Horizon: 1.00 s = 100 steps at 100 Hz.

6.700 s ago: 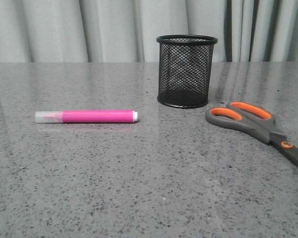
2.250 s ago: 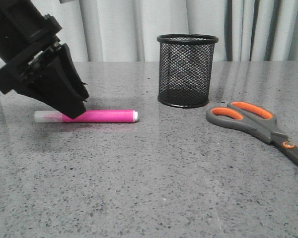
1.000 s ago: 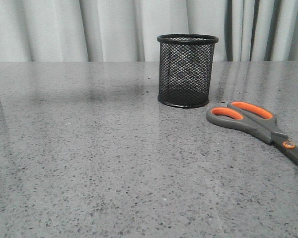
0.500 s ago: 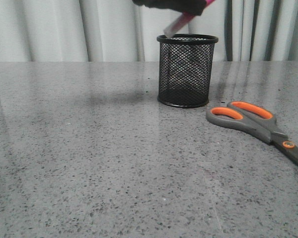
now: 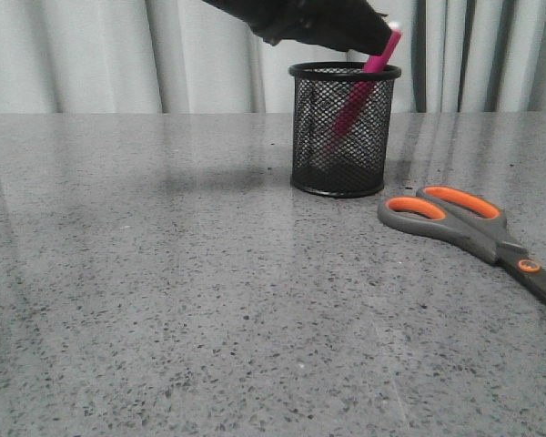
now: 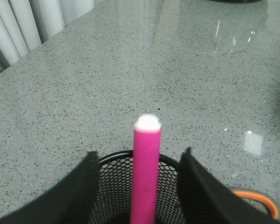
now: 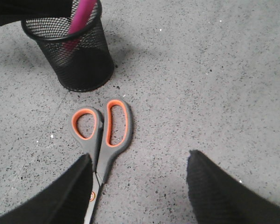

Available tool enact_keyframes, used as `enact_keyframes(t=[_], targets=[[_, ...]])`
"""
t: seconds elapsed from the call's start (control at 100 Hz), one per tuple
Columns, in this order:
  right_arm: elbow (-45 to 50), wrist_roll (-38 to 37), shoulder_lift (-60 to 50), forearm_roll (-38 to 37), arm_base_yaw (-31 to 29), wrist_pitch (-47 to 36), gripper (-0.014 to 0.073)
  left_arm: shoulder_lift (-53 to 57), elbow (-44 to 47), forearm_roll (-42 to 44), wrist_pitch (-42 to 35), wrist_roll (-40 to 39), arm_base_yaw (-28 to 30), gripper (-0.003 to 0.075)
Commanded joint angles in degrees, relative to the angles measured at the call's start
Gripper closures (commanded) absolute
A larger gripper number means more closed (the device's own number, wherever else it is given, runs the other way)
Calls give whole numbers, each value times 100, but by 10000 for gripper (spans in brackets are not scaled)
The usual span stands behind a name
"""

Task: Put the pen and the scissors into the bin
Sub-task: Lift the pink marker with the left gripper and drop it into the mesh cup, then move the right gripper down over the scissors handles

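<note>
The pink pen [image 5: 364, 82] stands slanted inside the black mesh bin [image 5: 343, 137], its white tip above the rim. My left gripper [image 5: 369, 36] hovers just over the bin. In the left wrist view its fingers [image 6: 88, 186] stand apart on either side of the pen [image 6: 147, 177] without touching it, above the bin's rim [image 6: 113, 160]. The scissors [image 5: 473, 232] lie flat on the table, right of the bin, handles toward it. My right gripper [image 7: 139, 158] is open and empty above the scissors [image 7: 100, 140], near their pivot; the bin [image 7: 79, 60] and the pen [image 7: 81, 14] lie beyond.
The grey speckled table [image 5: 209, 300] carries only the bin and the scissors. Grey curtains [image 5: 118, 55] hang behind the table's far edge.
About a second and a half ago the left gripper held the pen tilted above the bin's rim. Now the pen stands inside the bin and the fingers are apart from it.
</note>
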<state>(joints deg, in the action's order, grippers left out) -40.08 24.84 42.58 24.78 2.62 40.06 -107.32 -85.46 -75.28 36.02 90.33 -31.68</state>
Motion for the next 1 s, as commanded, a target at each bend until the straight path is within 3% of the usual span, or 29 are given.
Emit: enact_keyframes(t=[0.0, 0.14, 0.21, 0.3, 0.43, 0.55, 0.82, 0.99], targets=[[-218, 58, 19, 100, 3, -274, 193, 530, -179, -338, 52, -7, 113, 300], [-218, 58, 19, 100, 3, -274, 193, 1037, -179, -310, 117, -43, 538, 408], [-218, 58, 19, 109, 3, -274, 193, 1331, -179, -162, 242, -242, 822, 528], [-218, 58, 19, 109, 3, -274, 193, 1695, -179, 28, 532, -581, 1260, 742], [-218, 58, 19, 247, 3, -264, 193, 2162, -124, 510, 795, -1034, 1807, 740], [-218, 58, 48, 272, 3, -264, 193, 2757, 256, 1111, 424, -1613, 2058, 740], [-218, 233, 395, 523, 59, -143, 193, 4257, 2191, 1234, -987, -1771, 2427, 740], [-382, 504, 953, 467, 475, 341, 193, 4908, 3105, 1207, -1220, -1771, 2806, 740]])
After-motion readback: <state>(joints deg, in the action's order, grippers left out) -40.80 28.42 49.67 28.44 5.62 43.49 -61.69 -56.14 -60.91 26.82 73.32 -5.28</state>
